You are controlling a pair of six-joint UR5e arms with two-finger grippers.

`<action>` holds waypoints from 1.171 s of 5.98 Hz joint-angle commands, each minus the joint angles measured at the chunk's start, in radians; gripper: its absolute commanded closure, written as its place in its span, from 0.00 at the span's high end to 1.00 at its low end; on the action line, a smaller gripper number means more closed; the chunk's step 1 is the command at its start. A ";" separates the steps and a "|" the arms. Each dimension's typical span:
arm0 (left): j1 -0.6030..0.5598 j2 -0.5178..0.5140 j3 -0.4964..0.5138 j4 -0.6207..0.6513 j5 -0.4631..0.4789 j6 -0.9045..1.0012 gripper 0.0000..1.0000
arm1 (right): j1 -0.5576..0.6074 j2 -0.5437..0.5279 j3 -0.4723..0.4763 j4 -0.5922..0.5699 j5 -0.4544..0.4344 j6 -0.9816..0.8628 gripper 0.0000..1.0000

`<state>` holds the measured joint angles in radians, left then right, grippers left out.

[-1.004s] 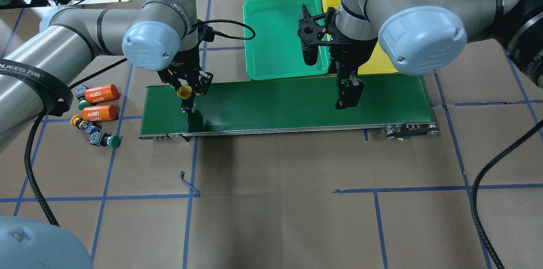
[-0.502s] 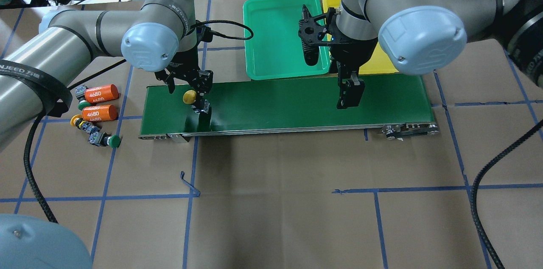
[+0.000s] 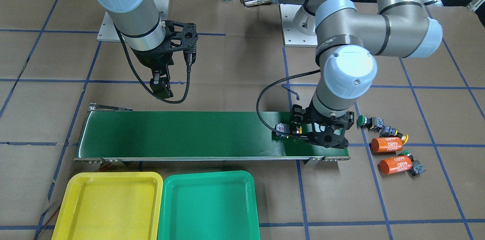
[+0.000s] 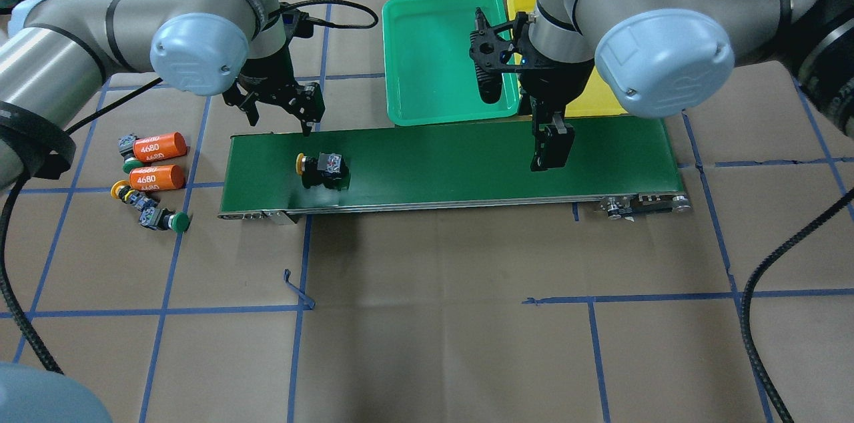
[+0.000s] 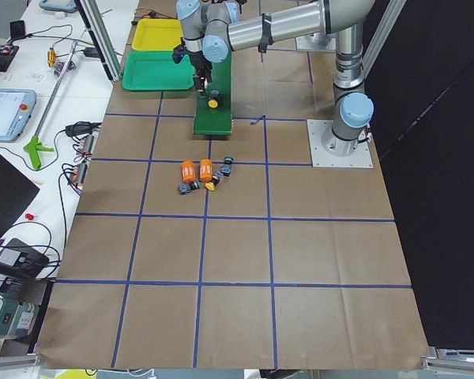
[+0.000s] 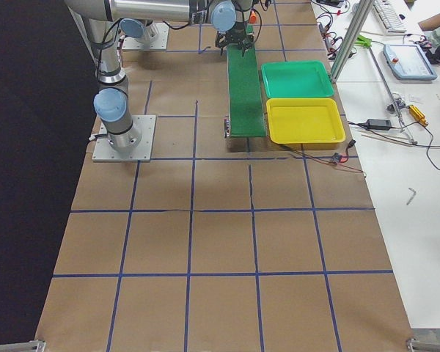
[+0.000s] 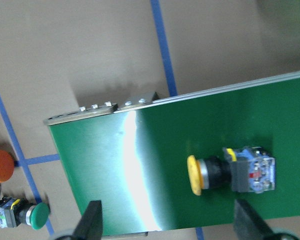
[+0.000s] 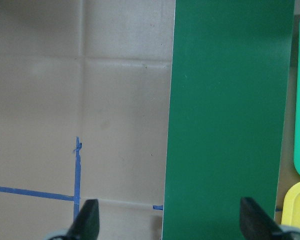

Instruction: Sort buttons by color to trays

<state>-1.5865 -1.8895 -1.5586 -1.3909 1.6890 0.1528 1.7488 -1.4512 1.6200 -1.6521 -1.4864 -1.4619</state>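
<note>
Orange cylinders (image 4: 159, 146) lie left of the conveyor belt (image 4: 467, 156). The left gripper (image 4: 280, 117), fingers apart, has dropped the yellow button (image 4: 321, 170) there. The right gripper (image 4: 549, 153) seems spread too.

Both arms reach forward — left pincer (image 4: 280, 117) spread wide, empty; right pincer (image 4: 549, 149) likewise, pointing down.

Brown paper (image 4: 434, 343) gridded with blue tape (image 4: 167, 310) lies beside a cluttered white workbench (image 6: 425, 249).

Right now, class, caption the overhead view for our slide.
Yellow button lying on the green belt, open left gripper hovering nearby.
</note>
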 commanded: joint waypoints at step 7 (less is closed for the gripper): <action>0.459 0.021 -0.156 0.157 -0.008 1.004 0.87 | 0.002 0.011 0.029 -0.087 -0.024 0.020 1.00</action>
<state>-1.1443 -1.8556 -1.7048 -1.2712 1.6823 1.0177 1.7503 -1.4479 1.6304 -1.6894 -1.4996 -1.4503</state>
